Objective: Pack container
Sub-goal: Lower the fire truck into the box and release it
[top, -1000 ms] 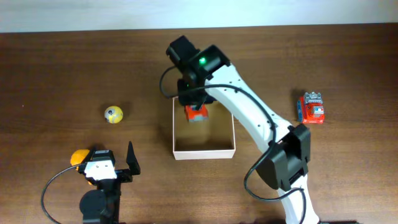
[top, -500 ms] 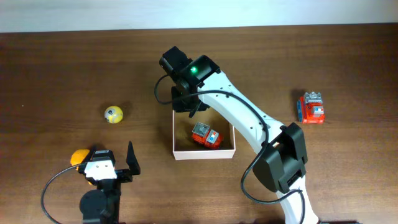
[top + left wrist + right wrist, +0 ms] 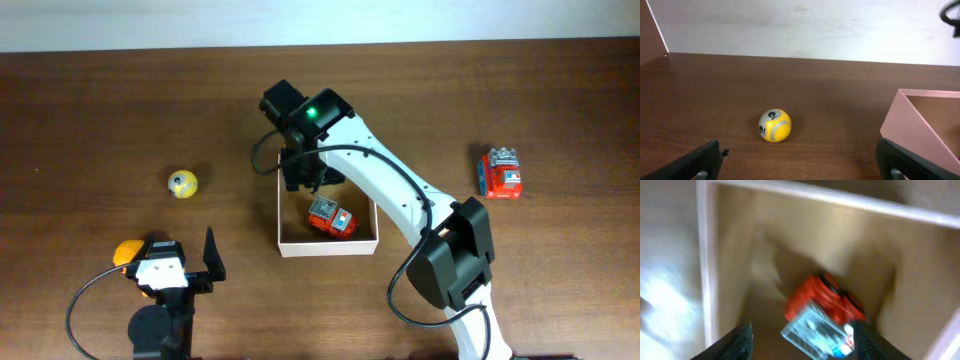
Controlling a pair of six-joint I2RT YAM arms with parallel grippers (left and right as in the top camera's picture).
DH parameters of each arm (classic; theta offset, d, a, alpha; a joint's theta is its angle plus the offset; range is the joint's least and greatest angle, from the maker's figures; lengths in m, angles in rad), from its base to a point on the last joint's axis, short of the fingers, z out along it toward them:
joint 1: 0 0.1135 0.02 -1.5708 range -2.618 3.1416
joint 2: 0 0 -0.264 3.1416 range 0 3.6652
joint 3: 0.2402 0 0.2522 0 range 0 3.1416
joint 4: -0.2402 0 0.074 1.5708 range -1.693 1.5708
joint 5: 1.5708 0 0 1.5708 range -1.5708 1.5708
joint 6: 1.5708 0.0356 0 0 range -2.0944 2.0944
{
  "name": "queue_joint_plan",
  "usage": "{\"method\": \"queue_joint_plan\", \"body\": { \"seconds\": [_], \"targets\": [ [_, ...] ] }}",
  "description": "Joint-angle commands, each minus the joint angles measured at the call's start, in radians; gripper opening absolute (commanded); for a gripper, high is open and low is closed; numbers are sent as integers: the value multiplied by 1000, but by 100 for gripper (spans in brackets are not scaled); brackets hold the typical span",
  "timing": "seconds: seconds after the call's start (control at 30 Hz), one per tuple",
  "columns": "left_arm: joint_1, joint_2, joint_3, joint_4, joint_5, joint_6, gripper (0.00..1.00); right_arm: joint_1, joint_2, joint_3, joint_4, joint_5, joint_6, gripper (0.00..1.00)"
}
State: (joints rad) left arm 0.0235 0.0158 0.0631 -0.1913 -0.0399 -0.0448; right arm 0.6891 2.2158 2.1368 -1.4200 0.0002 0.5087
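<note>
Markings on yellow ball point(image 3: 774, 125) too small to read. Container point(image 3: 330, 246) mid-table point(image 3: 100, 100), holding red toy car point(image 3: 330, 219); right gripper point(image 3: 305, 178) released above its interior. Left gripper point(image 3: 805, 165) splayed wide, empty. Shows, overhead only, second red toy point(image 3: 501, 173) near right edge

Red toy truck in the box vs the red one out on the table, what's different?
The boxed truck lies inside the box, skewed to its walls; the loose truck sits on the table at the far right, roughly square to the table edge. Both are red with pale parts.
</note>
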Motion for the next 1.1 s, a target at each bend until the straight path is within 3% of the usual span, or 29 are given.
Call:
{"method": "queue_joint_plan", "body": {
  "seconds": [0.0,0.43,1.07],
  "targets": [
    [-3,-5,-8,4,11,19,99,5,-3,3,-48,5,-56,59],
    [-3,-5,-8,4,11,19,99,5,-4,2,-249,5,-94,61],
    [-3,-5,-8,4,11,19,99,4,-3,-172,-103,16,-142,61]
  ]
}}
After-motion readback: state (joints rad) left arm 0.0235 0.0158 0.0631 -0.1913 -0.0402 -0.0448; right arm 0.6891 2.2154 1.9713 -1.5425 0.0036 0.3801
